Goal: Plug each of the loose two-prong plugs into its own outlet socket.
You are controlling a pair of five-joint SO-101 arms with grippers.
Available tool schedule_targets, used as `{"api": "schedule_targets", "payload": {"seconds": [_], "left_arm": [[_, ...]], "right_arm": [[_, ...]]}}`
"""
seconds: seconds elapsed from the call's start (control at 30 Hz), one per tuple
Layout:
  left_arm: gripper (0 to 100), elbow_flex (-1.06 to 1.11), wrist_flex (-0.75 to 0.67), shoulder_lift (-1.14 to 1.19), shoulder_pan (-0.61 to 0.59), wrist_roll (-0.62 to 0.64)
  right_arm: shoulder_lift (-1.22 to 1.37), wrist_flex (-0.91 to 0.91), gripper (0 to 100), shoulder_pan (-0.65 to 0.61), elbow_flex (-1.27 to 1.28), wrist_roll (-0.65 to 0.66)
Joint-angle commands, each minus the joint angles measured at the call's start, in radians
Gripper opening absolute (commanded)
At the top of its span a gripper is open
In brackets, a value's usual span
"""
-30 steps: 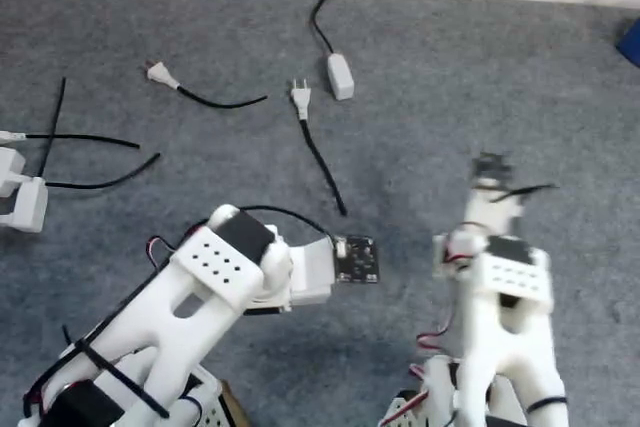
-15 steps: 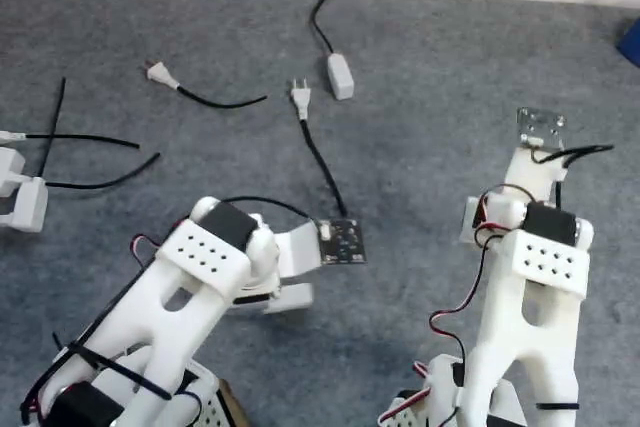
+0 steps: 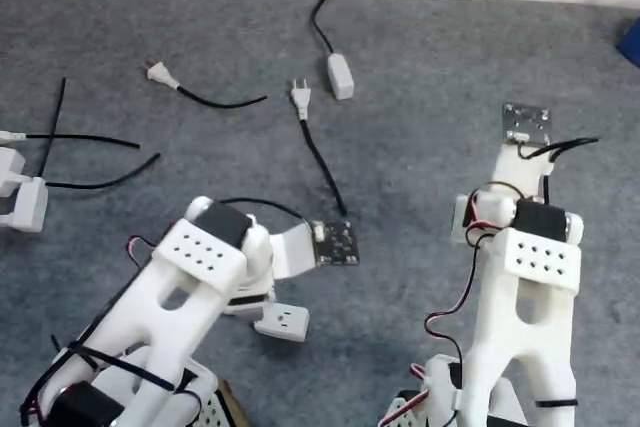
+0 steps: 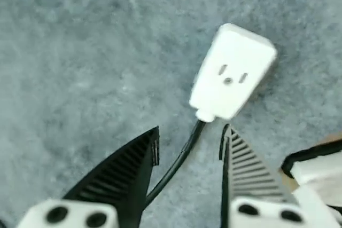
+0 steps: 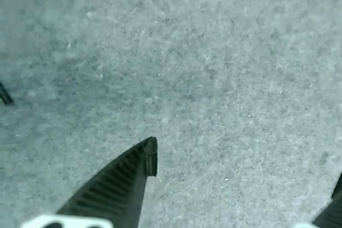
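the tabletop (image 3: 450,77), covered in a grey carpet-like surface, is carrying several loose items. a white plug (image 3: 156,73) on a black cord is lying at the far left. a second plug (image 3: 299,94) is lying near the centre, its cord (image 3: 322,167) trailing toward the arms. a white outlet socket (image 3: 340,75) is sitting just beside that plug. white socket blocks (image 3: 25,202) are lying at the left edge beside crossing black cords (image 3: 90,137). a fourth socket (image 3: 283,320) is lying face up near the arm bases.

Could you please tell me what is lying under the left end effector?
A white outlet socket lies face up on the grey carpet, its black cord running through the open left end effector. The cord's far end is hidden behind it.
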Motion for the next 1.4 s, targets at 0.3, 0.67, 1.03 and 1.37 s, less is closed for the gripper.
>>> {"api": "schedule_targets", "payload": {"seconds": [0.3, 0.67, 1.03, 1.37], "left_arm": [[19, 0.090, -0.293, 0.081, 0.105, 0.055], [19, -0.127, -0.377, 0.506, -0.070, -0.046], [19, -0.186, -0.098, 0.297, -0.127, -0.098], [19, 0.110, 0.117, -0.186, 0.012, -0.264]], "right_arm": [[-0.010, -0.039, 47.5, -0.015, 0.045, 0.034], [-0.010, -0.036, 47.5, -0.016, 0.047, 0.035], [-0.010, -0.097, 47.5, -0.018, 0.134, 0.060], [-0.010, -0.108, 47.5, -0.021, 0.147, 0.060]]}}
